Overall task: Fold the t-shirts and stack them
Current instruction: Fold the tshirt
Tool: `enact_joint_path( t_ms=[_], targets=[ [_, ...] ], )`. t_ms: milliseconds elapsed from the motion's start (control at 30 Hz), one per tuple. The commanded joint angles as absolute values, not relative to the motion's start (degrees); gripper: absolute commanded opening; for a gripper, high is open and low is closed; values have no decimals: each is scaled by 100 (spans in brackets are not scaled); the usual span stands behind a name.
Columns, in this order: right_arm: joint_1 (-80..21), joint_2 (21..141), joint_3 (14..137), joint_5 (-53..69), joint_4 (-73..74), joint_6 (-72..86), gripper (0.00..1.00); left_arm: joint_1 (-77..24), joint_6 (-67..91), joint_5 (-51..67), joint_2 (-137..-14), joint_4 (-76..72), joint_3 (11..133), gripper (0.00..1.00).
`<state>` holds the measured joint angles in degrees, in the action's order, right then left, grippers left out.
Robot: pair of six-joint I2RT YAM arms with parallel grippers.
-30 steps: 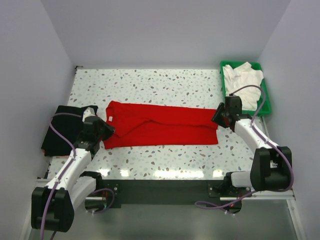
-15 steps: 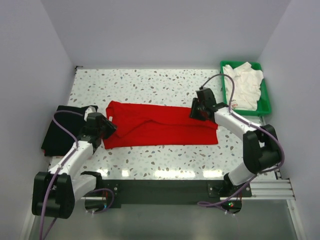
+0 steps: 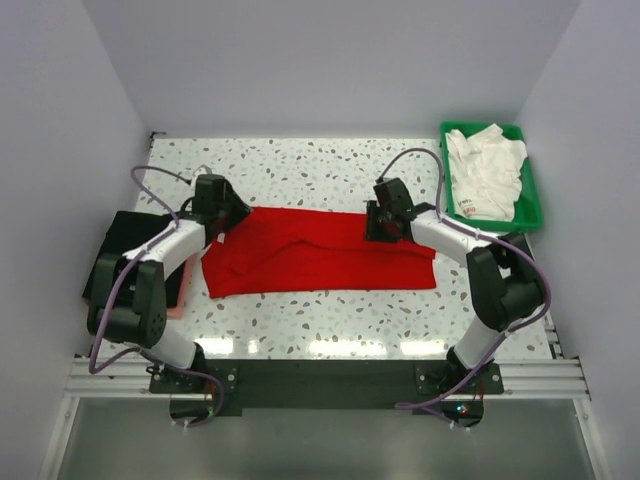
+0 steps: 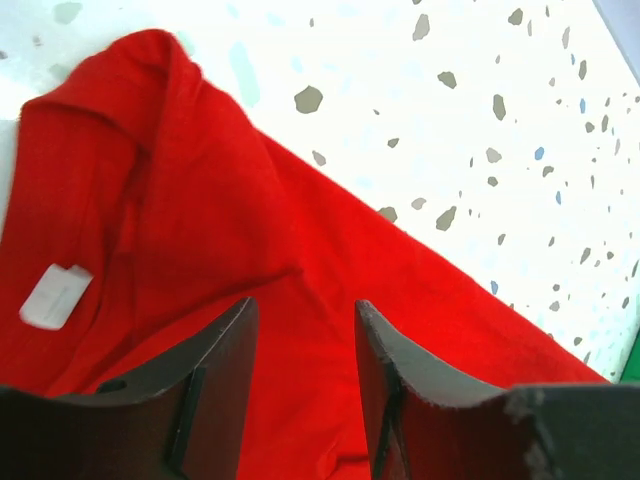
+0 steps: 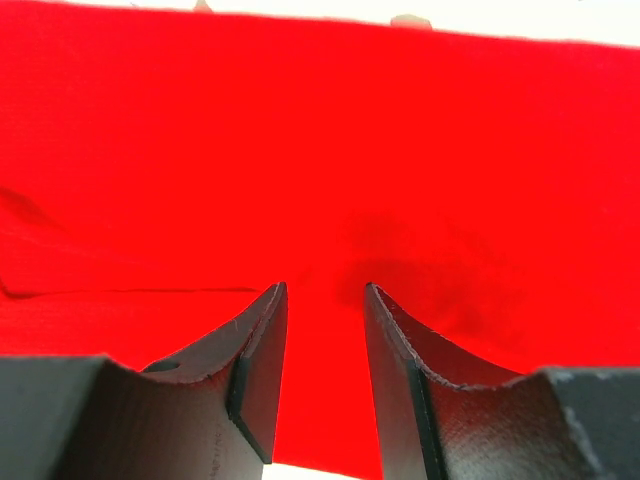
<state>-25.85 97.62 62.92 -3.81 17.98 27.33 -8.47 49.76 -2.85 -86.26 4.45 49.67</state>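
Red t-shirt lies as a long band across the middle of the bench, collar end toward the left edge, white neck label showing. It looks folded in lengthwise. The crosswise folds are not yet made, as far as I can judge.

Left end effector is over the collar end at the band's far-left corner. Its jaws are spread, with red cloth flat beneath the gap and nothing pinched. Right end effector is low over the band's far edge, right of centre, jaws likewise apart and gripping nothing.

Black t-shirt sits at the bench's left edge in a compact shape, probably done and the base of the stack. White t-shirts are heaped unfolded in the green tray at the far right corner.

Reckoning: one shirt finished, red roughly halfway, whites all to do, so well short of the midpoint.
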Motion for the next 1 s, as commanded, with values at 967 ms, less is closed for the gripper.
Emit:
enact_joint_path(
  t_ms=[967],
  targets=[
    [-2566,9527,5994,-334,1573,2575,40,-1468,5388,-1354,-10108,1749,6460,28]
  ],
)
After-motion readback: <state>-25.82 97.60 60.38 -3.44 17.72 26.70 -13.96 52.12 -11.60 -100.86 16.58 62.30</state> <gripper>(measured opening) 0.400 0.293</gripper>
